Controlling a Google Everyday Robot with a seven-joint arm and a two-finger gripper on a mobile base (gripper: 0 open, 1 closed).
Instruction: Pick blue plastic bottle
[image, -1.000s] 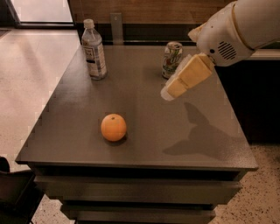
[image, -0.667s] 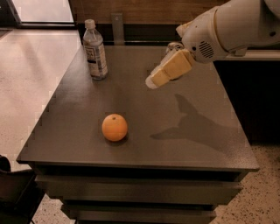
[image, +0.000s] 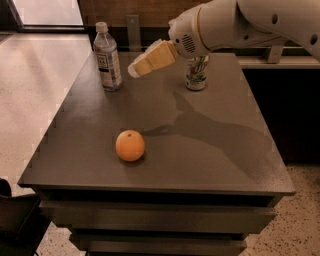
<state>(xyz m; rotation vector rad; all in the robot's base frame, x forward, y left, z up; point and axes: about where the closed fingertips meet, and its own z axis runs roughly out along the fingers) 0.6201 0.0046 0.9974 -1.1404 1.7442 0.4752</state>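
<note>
The blue plastic bottle (image: 107, 56) is a tall clear bottle with a white cap and a white label with dark print. It stands upright at the far left of the dark grey table (image: 210, 150). My gripper (image: 135, 69) hangs above the table just to the right of the bottle, with a small gap between them. Its tan fingers point left toward the bottle. The white arm reaches in from the upper right.
A green-and-white drink can (image: 196, 72) stands at the far middle of the table, partly behind my arm. An orange (image: 130, 145) lies near the front left. A wooden wall and a ledge run behind the table. Light floor lies to the left.
My gripper has swung left across the table, from near the can to just beside the bottle. The view has not shifted. The bottle, can and orange have not moved.
</note>
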